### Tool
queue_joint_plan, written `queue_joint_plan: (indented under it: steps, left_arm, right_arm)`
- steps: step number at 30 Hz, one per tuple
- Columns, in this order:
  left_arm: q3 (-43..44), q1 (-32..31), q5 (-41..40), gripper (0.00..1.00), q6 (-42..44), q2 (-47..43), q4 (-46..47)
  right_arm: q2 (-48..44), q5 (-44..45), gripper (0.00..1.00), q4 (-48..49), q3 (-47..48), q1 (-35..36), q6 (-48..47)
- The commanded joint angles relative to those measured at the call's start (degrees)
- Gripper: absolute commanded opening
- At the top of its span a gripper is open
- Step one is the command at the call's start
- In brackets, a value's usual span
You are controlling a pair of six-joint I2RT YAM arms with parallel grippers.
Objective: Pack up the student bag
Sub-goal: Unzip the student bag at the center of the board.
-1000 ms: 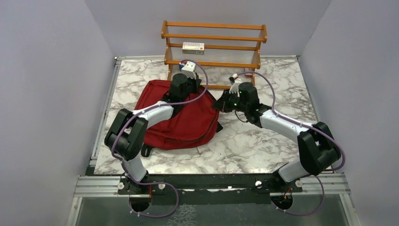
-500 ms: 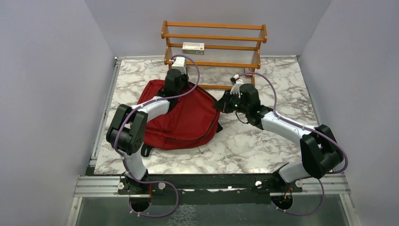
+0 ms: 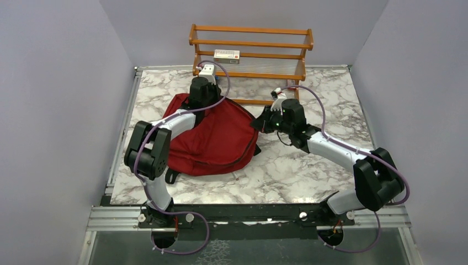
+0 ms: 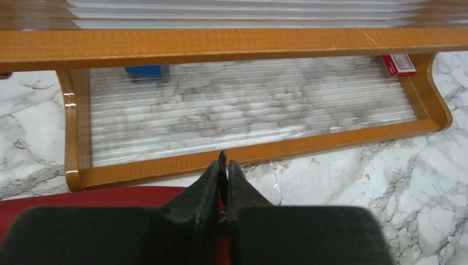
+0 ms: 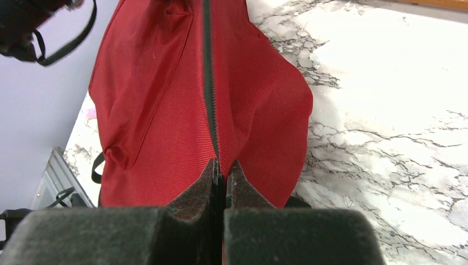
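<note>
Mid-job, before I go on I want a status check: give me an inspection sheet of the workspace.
Surface: marble tabletop, no spills seen.
Job's things: student bag lying left of centre, zipper shut where visible.
Clutter: wooden rack at the far edge; white box on its shelf; blue item and red box low by it.
Grippers: left gripper shut at the bag's far edge, hold unclear; right gripper shut on the bag's zipper seam.
Cables: purple cables looped along both arms, no snag seen.
Surroundings: plain walls on three sides; metal rail at the near edge.
</note>
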Motion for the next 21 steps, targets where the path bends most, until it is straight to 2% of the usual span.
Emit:
queue_joint_plan:
  steps: [1,4,8,13,21]
  left_arm:
    - [4.7,5.2,1.7,0.21,0.3,-0.1,-2.1]
    - [5.1,6.1,5.3,0.4,-1.6,-1.4,-3.6]
    - [3.1,7.6,7.2,0.54,-3.7,-4.7,-4.2]
    - [-1.5,9.7,7.2,0.6,-8.1,-9.4,-6.2]
    - [-3.3,11.1,8.7,0.67,-14.8,-11.3,-20.1]
  right_arm:
    - [-2.6,-0.9,0.0,-2.8,-0.6,0.0,-1.7]
    - [-2.6,-2.0,0.0,-2.4,-0.4,0.0,-2.2]
    - [-2.5,-2.1,0.01,-2.5,-0.4,0.0,-3.1]
    - [-1.9,-0.4,0.02,-4.2,0.1,0.0,-4.9]
    - [-1.7,4.7,0.04,-7.5,-0.2,0.0,-6.8]
